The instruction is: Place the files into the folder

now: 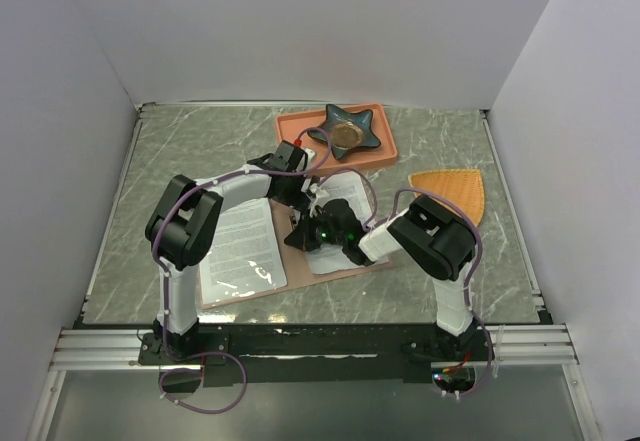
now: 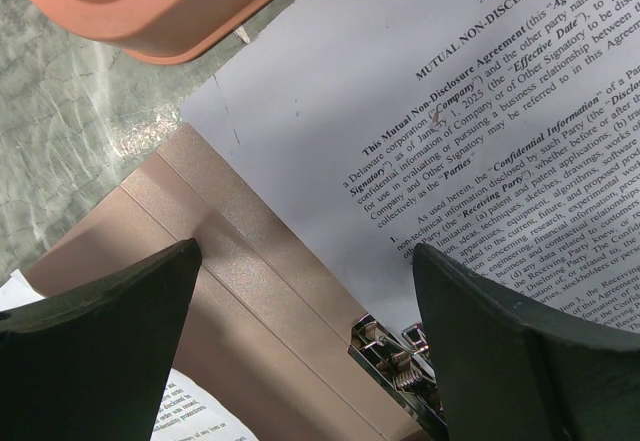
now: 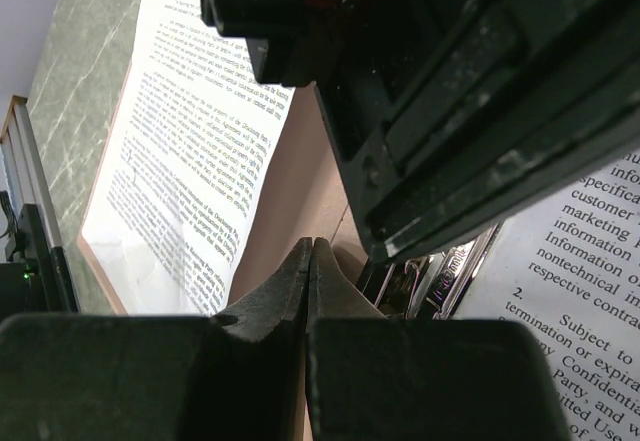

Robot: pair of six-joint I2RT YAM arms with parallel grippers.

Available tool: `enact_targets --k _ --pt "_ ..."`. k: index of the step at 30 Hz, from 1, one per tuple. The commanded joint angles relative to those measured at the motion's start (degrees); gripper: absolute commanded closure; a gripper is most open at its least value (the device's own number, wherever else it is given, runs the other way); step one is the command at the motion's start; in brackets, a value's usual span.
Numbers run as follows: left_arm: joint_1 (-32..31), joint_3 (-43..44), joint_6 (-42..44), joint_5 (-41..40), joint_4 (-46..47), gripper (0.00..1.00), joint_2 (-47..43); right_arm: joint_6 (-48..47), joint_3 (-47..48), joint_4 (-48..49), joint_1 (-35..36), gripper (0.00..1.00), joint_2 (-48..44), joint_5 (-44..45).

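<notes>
The pinkish-brown folder (image 2: 250,291) lies open and flat on the counter (image 1: 180,151), with the silver clip (image 2: 392,356) at its spine. 1 white printed sheet (image 1: 240,246) sits squarely on the left half. A 2nd sheet (image 2: 480,141), headed Mutual Non-Disclosure Agreement, lies tilted over the right half, its corner overshooting the folder's far edge.

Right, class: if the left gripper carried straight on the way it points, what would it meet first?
Probably the folder, on bare card along its spine, just beside the silver clip; the left gripper is open. Depth is unclear.
</notes>
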Motion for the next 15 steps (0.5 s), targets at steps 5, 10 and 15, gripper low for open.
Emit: enact_targets --k 5,10,15 --pt "0.66 -2.43 0.97 -1.04 -4.08 0.06 3.76 -1.89 -2.33 -16.9 -2.26 1.0 8.67 -0.5" --pt "0.66 -2.43 0.97 -0.95 -4.17 0.06 3.59 3.46 -2.33 -9.17 -2.78 1.0 13.24 -5.77" --pt "0.66 -2.52 0.79 -0.69 -4.43 0.06 3.32 7.25 -2.77 -3.89 -3.57 1.0 16.4 -9.12"
